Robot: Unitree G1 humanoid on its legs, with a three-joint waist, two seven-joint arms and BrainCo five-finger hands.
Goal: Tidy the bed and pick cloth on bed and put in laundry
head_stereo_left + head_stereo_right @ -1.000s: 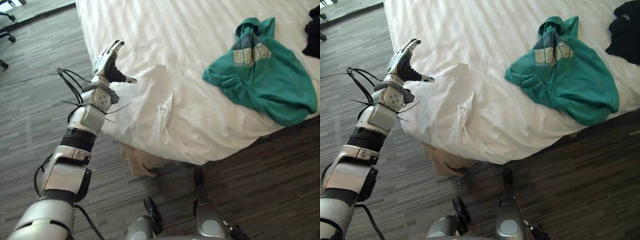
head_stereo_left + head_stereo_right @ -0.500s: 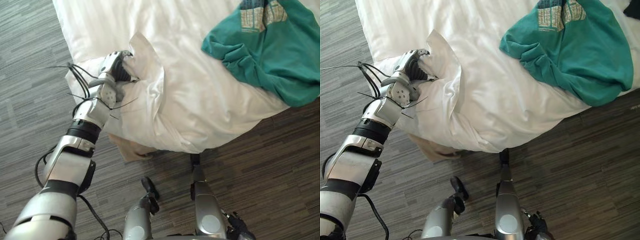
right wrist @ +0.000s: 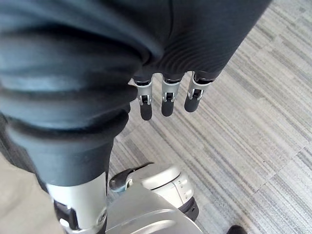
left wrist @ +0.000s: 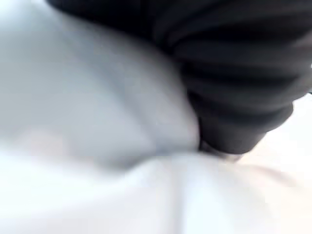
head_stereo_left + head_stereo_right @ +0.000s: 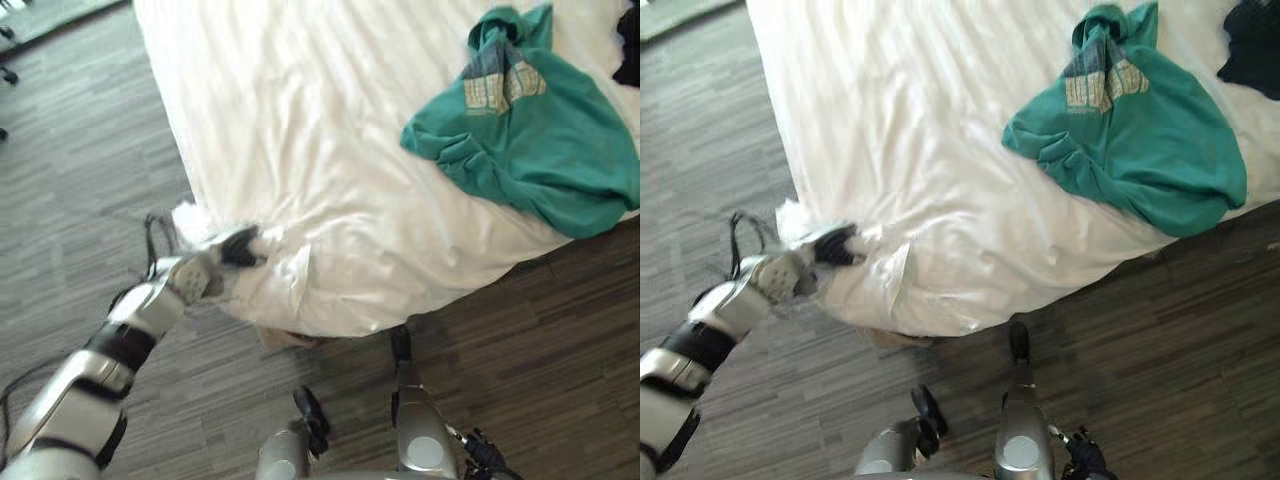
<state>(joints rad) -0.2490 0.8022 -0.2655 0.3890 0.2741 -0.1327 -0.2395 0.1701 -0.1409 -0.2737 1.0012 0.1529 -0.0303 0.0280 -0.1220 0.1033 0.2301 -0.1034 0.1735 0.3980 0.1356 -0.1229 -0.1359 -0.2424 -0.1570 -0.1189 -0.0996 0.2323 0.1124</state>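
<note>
The bed (image 5: pixel 330 110) takes up most of the scene, covered by a white sheet (image 5: pixel 940 170) that lies fairly flat across the top and hangs over the near edge. Around it is a grey striped floor (image 5: pixel 80 180), which runs along the bed's left side and across the front. On the right part of the bed lies a green sweatshirt (image 5: pixel 545 160), crumpled, with its hood towards the far side and a pale printed patch below the hood; its near edge is close to the edge of the mattress. A black cloth (image 5: pixel 1252 48) lies beyond it at the far right, apart from the sweatshirt and partly cut off. At the near left corner of the bed the sheet is bunched into folds (image 5: pixel 290 285), and the left hand (image 5: pixel 208 272) is pressed into that bunch from the floor side, touching the cloth. Its fingers are lost in the sheet, so I cannot tell whether they grip it. The right hand (image 3: pixel 167 101) hangs over the floor, away from the bed, its fingers straight and loose and holding nothing.
</note>
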